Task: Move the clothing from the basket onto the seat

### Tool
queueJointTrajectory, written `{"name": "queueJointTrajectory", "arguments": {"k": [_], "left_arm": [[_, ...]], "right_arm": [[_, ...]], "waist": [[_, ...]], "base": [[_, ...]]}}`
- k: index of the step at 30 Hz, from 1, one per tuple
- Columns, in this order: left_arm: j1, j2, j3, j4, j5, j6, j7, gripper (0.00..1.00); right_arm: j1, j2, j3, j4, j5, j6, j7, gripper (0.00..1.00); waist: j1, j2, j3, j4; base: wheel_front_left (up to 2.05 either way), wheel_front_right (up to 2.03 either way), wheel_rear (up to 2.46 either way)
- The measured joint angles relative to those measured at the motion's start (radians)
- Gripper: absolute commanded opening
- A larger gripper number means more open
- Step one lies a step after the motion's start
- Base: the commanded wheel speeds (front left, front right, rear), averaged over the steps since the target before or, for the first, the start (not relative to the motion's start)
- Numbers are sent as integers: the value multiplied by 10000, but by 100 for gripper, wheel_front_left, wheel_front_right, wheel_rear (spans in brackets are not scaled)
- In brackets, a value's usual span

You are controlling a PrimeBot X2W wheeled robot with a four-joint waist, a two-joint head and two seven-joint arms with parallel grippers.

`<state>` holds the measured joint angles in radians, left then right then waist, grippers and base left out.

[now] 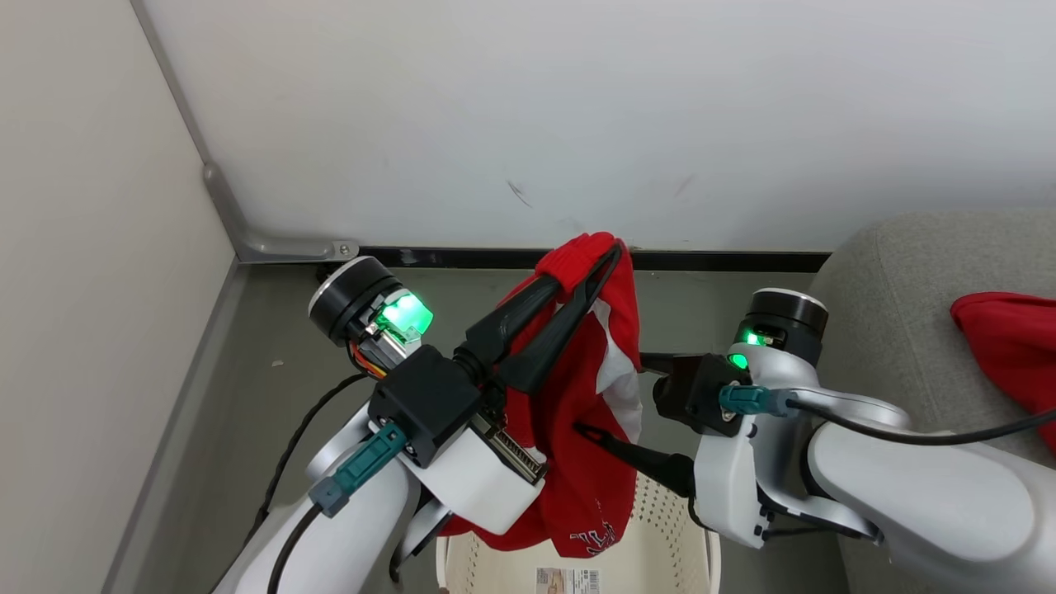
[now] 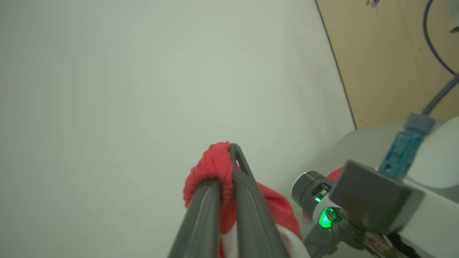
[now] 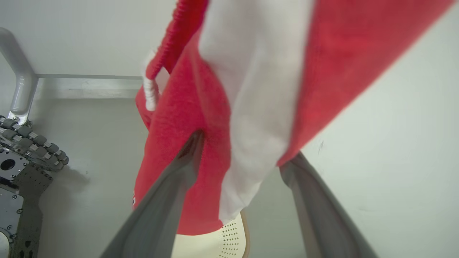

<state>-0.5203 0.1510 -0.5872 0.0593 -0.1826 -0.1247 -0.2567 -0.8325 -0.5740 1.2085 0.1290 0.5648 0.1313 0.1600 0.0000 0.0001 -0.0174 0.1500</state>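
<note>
My left gripper [image 1: 598, 257] is raised and shut on the ribbed hem of a red garment [image 1: 594, 462] with a white panel and white lettering. The garment hangs down over the cream perforated basket [image 1: 664, 528] at the bottom edge, whose barcode sticker [image 1: 568, 580] shows. In the left wrist view the fingers [image 2: 247, 200] pinch the bunched red garment [image 2: 211, 161]. My right gripper [image 1: 612, 394] is open, its fingers spread on either side of the hanging cloth [image 3: 179, 143]; one fingertip [image 3: 192, 150] presses into it. A second red garment [image 1: 1006, 346] lies on the grey seat [image 1: 891, 272] at the right.
A white wall with a black baseboard [image 1: 701, 261] stands close behind the garment. A metal corner bracket [image 1: 272, 245] joins it to a beige side wall on the left. Grey floor lies between. The robot's base with rollers [image 3: 25, 143] shows beside the basket [image 3: 229, 240].
</note>
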Motion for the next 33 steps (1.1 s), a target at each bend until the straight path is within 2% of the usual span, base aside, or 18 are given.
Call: {"name": "queueJointTrajectory", "arguments": {"k": [1,2,3,8,10,19,26,31,32,33], "left_arm": [[-2,4,-27,0,-15,0,0,0],[-3,4,-46,0,-35,0,0,0],[-5,15,-56,2,-81,0,0,0],[-15,73,-54,77,-334,0,0,0],[-15,117,-36,165,-391,0,0,0],[-4,360,199,965,-708,0,0,0],[272,585,462,2054,-1152,0,10,0],[553,616,556,2545,-1411,0,10,0],[611,614,585,2602,-1469,0,10,2],[678,598,614,2669,-1561,0,10,31]], "right_arm": [[-132,0,173,-2,0,2,-2,100],[-214,0,299,-4,0,0,-6,83],[-307,2,426,-4,0,2,-17,51],[-552,-12,817,2,2,2,-209,21],[-553,-27,865,8,2,2,-297,0],[-557,-301,884,36,192,2,-738,0],[-504,-351,863,8,911,2,-1430,0],[-475,-397,332,113,1442,4,-1891,0],[-470,-428,197,167,1517,4,-1971,0],[-453,-474,65,267,1582,4,-2067,0]], "waist": [[1,0,9,18],[0,0,18,34],[0,0,27,48],[0,0,60,78],[0,0,69,68],[1,0,73,-92],[0,0,38,-350],[0,0,-2,-578],[0,0,-11,-624],[0,0,-20,-672]], "base": [[0,0,0],[0,0,0],[0,0,0],[0,0,0],[0,0,0],[0,0,0],[0,0,0],[0,0,0],[0,0,0],[0,0,0]]}}
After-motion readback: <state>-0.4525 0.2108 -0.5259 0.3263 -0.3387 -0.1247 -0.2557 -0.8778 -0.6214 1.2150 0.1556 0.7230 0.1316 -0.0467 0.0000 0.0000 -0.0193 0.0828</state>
